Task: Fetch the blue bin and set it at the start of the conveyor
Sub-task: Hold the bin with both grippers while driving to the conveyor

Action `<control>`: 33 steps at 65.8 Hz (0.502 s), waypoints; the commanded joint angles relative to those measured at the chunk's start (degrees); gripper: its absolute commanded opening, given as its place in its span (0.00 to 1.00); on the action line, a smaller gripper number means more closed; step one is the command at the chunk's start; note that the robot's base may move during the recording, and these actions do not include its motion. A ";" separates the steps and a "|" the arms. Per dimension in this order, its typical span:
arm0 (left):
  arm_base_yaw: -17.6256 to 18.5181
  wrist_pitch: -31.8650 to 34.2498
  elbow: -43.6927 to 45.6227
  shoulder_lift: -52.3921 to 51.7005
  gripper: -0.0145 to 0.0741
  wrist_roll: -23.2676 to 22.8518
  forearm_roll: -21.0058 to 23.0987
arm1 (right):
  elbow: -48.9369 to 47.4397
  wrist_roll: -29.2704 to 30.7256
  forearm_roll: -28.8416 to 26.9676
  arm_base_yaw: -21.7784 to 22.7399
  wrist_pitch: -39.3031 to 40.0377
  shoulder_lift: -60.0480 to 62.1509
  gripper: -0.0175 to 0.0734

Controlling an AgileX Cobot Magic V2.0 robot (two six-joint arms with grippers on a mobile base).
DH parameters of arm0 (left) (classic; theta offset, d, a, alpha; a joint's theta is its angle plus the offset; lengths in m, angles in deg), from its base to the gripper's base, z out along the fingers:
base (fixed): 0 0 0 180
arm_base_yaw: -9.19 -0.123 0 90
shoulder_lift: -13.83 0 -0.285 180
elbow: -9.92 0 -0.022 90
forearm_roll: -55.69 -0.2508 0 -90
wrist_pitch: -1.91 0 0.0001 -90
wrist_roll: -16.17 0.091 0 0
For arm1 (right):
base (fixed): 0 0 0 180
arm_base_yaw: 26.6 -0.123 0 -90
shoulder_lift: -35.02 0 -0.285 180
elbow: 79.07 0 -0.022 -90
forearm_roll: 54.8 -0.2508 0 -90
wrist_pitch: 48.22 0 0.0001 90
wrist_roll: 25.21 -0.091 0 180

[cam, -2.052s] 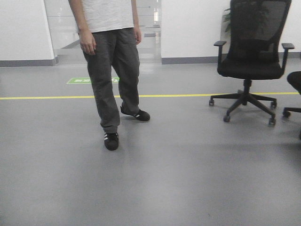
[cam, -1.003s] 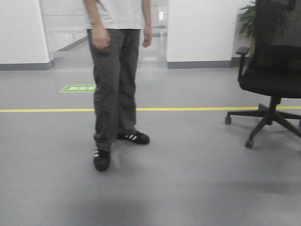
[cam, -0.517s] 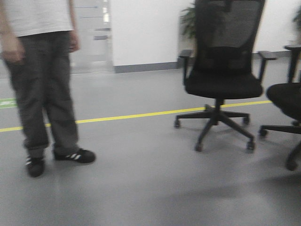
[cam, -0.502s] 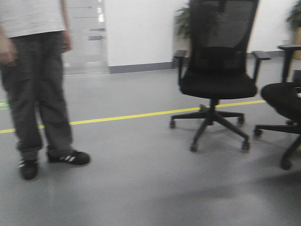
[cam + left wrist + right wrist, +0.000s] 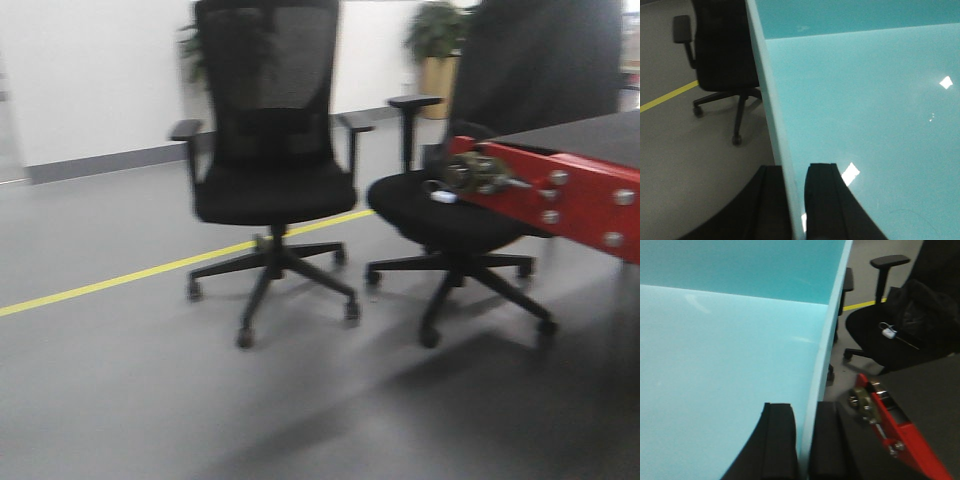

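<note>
The blue bin (image 5: 865, 100) fills the left wrist view, pale cyan, seen from above into its smooth inside. My left gripper (image 5: 796, 200) is shut on its left rim, one black finger outside and one inside. The bin also fills the right wrist view (image 5: 730, 350). My right gripper (image 5: 806, 440) is shut on its right rim. The conveyor start (image 5: 580, 195) shows at the right of the front view: a red frame with silver bolts and a black belt (image 5: 590, 130). It also shows low right in the right wrist view (image 5: 890, 425). Neither gripper shows in the front view.
Two black office chairs stand ahead: one at centre (image 5: 270, 170), one (image 5: 450, 215) right against the conveyor's red frame with a small tag on its seat. A yellow floor line (image 5: 110, 280) crosses the grey floor. A potted plant (image 5: 440, 50) stands by the white wall.
The front view has swung right: the standing person has left the picture, the chairs have slid left, and the red conveyor frame has come into view at the right.
</note>
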 commanded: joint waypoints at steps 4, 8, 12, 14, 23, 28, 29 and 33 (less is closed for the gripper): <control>1.15 7.36 0.61 -0.57 0.04 0.88 5.40 | -0.80 1.17 -4.87 -1.14 4.15 0.59 0.03; 1.15 7.36 0.61 -0.57 0.04 0.88 5.40 | -0.80 1.17 -4.87 -1.14 4.15 0.59 0.03; 1.15 7.36 0.61 -0.57 0.04 0.88 5.40 | -0.80 1.17 -4.87 -1.14 4.15 0.59 0.03; 1.15 7.36 0.61 -0.57 0.04 0.88 5.40 | -0.80 1.17 -4.87 -1.14 4.15 0.59 0.03; 1.15 7.36 0.61 -0.57 0.04 0.88 5.40 | -0.80 1.17 -4.87 -1.14 4.15 0.59 0.03; 1.15 7.36 0.61 -0.57 0.04 0.88 5.40 | -0.80 1.17 -4.87 -1.14 4.15 0.59 0.03; 1.15 7.36 0.61 -0.57 0.04 0.88 5.40 | -0.80 1.17 -4.87 -1.14 4.15 0.59 0.03; 1.15 7.36 0.61 -0.57 0.04 0.88 5.40 | -0.80 1.17 -4.87 -1.14 4.15 0.59 0.03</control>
